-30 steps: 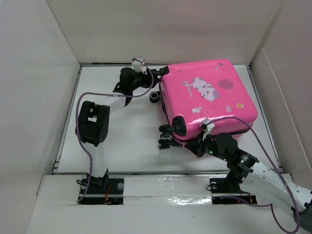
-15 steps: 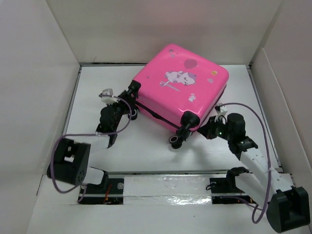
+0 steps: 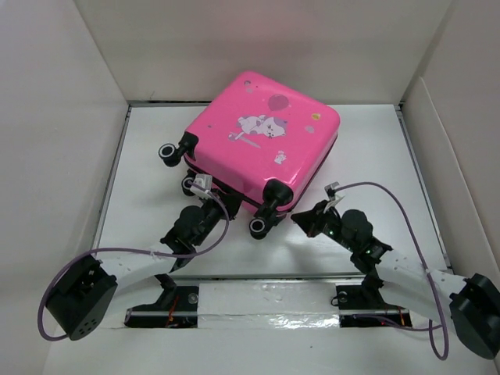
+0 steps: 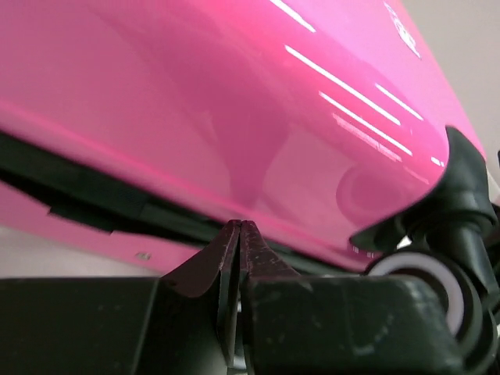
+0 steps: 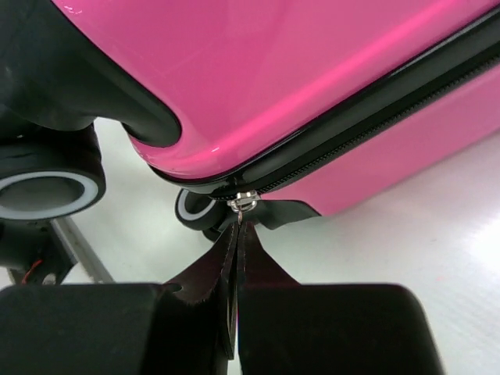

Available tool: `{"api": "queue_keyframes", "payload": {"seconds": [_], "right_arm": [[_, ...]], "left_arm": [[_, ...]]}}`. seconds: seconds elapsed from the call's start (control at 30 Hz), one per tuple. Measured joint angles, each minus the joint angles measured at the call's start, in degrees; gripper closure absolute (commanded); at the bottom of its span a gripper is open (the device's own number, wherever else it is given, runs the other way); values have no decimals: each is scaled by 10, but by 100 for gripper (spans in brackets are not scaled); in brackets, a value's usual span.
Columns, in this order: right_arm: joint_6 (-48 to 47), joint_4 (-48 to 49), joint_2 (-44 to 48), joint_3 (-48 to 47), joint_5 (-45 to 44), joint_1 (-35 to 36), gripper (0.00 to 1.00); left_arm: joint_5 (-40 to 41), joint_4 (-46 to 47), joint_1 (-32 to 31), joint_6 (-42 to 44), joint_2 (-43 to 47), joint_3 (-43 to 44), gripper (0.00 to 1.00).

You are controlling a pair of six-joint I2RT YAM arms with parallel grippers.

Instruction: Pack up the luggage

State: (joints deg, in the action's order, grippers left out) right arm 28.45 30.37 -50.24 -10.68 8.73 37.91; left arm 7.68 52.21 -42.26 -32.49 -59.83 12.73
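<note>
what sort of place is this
Probably a robot lab test cell: a white table boxed in by plain white panels, with the left arm and right arm mounted at its near edge.

The white table [image 3: 141, 195] bears the pink luggage [image 3: 262, 141], shut and lying skewed, its near corner seemingly raised.

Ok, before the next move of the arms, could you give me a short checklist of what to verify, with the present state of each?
1. Luggage shut, both shells together: ok.
2. Right gripper shut on the zipper pull: ok.
3. Left gripper holding anything at the black seam: no; its fingers are shut.
4. How far that seam is zipped: cannot tell.
5. Free path for the pull: probably not ok; a wheel sits close beside it.
</note>
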Motion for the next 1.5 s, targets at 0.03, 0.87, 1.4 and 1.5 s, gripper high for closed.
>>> {"api": "queue_keyframes", "payload": {"seconds": [0.03, 0.87, 1.4, 1.5], "right_arm": [[4, -3, 13, 5, -14, 16, 100], [-71, -115, -19, -67, 84, -97, 100], [-86, -139, -11, -71, 100, -109, 100], [-88, -139, -10, -71, 100, -109, 100]], "left_arm": [[-6, -3, -4, -2, 0, 2, 100], [-199, -91, -65, 11, 31, 28, 5], [-251, -123, -89, 7, 50, 123, 1], [-237, -154, -104, 21, 24, 136, 1]]}}
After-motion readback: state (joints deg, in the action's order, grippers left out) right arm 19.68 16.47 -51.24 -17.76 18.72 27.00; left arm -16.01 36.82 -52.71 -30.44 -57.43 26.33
